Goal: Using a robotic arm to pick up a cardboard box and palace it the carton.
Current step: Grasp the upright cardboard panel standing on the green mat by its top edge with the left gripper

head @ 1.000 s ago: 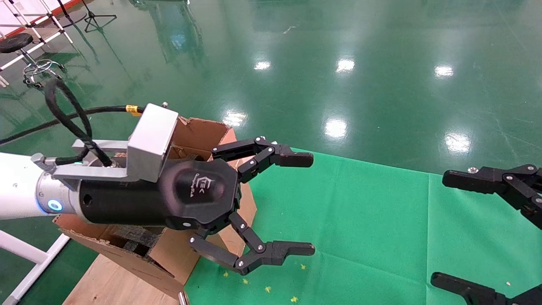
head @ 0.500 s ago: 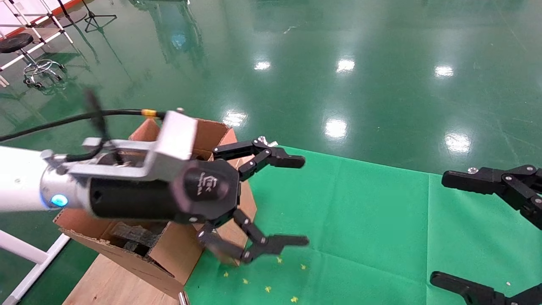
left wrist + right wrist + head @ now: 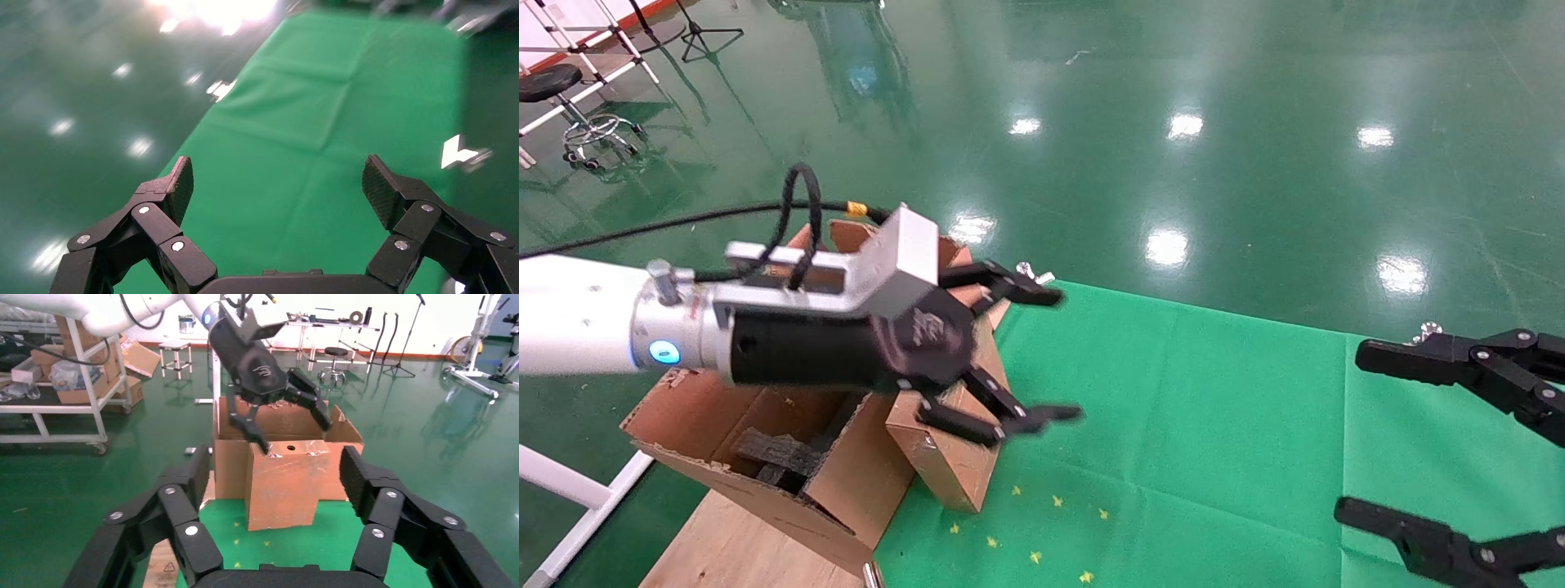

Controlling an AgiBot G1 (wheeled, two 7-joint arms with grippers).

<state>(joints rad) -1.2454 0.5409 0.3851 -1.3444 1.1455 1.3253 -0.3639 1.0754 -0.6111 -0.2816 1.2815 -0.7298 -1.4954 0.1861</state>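
Note:
The cardboard box [image 3: 945,464] is slim and brown, with glossy tape and a round hole near its top. It stands on end on the green cloth [image 3: 1214,425], leaning against the carton [image 3: 686,425]. It also shows in the right wrist view [image 3: 286,484]. The carton is open and has black foam pads [image 3: 774,454] inside. The robotic arm is my white left arm. Its left gripper [image 3: 1050,355] is open and empty, just above the box's top end; the right wrist view [image 3: 294,433] shows this too. My right gripper [image 3: 1354,433] is open and empty at the right, over the cloth.
The carton rests on a wooden board [image 3: 727,543] at the cloth's left edge. Small yellow specks [image 3: 1035,557] lie on the cloth near the box. Shiny green floor [image 3: 1173,147] surrounds the table. A stool [image 3: 552,82] and white racks stand far left.
My left gripper has drawn back left toward the carton, still open, uncovering the leaning box. My right gripper has closed slightly.

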